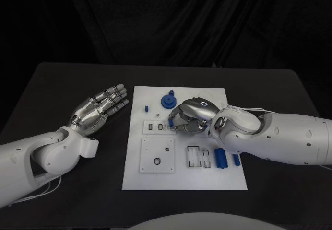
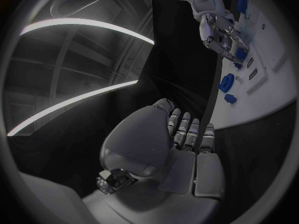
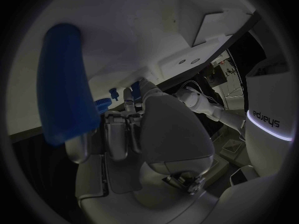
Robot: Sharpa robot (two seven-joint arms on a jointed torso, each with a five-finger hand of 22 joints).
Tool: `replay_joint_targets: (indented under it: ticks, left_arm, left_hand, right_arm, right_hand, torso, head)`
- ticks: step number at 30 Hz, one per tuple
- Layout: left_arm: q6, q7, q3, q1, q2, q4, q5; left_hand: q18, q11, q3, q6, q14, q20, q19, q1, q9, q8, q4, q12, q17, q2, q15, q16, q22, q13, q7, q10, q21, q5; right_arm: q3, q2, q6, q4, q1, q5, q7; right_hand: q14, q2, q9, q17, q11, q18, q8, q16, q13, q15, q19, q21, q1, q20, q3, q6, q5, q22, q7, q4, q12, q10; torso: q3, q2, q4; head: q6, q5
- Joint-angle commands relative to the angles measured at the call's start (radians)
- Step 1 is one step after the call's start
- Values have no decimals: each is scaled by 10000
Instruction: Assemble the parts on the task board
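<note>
The white task board (image 1: 207, 179) lies in the middle of the black table. My right hand (image 1: 190, 116) hovers over its upper middle with fingers curled, pinching a small blue part (image 1: 171, 122) at its fingertips above a small slotted block (image 1: 156, 127). The left wrist view shows the same hand (image 2: 221, 32) and part (image 2: 238, 64). A blue gear (image 1: 168, 100) stands just beyond the hand, with a small blue peg (image 1: 146, 109) to its left. My left hand (image 1: 100, 109) hovers over the table left of the board, fingers straight and apart, holding nothing.
A blue cylinder (image 1: 220, 158) and a small blue block (image 1: 236, 159) lie on the board under my right forearm, beside two narrow slots (image 1: 197, 157). A square white plate with holes (image 1: 158, 155) sits at the board's lower left.
</note>
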Motion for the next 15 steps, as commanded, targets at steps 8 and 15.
replay_joint_targets:
  ticks: [8,15]
  left_arm:
    - [143,90,8,-19,13,-3,21]
    - [133,102,8,-22,-4,-2,21]
  left_hand:
    - [-21,-14,82,-67,-23,82,19,-91,-3,-74,-10,-56,10,6,67,52,4,-12,-8,-66,-30,-16]
    - [-21,-14,82,-67,-23,82,19,-91,-3,-74,-10,-56,10,6,67,52,4,-12,-8,-66,-30,-16]
  right_arm:
    - [-10,-4,214,-15,-38,-79,-202]
    - [-10,-25,-118,3,-39,-79,-84]
  right_hand:
    - [1026,-103,-170,2635,131,-35,-341,29,2635,110,226,-115,-174,112,-199,-755,-507,2159,31,101,26,1042]
    - [1026,-231,-396,2635,117,-29,-589,29,2635,100,215,-142,-232,110,-281,-1347,-804,2152,8,241,26,1042]
  torso:
    - [0,0,5]
    - [-2,0,4]
  head:
    - [-18,-11]
    - [-18,-10]
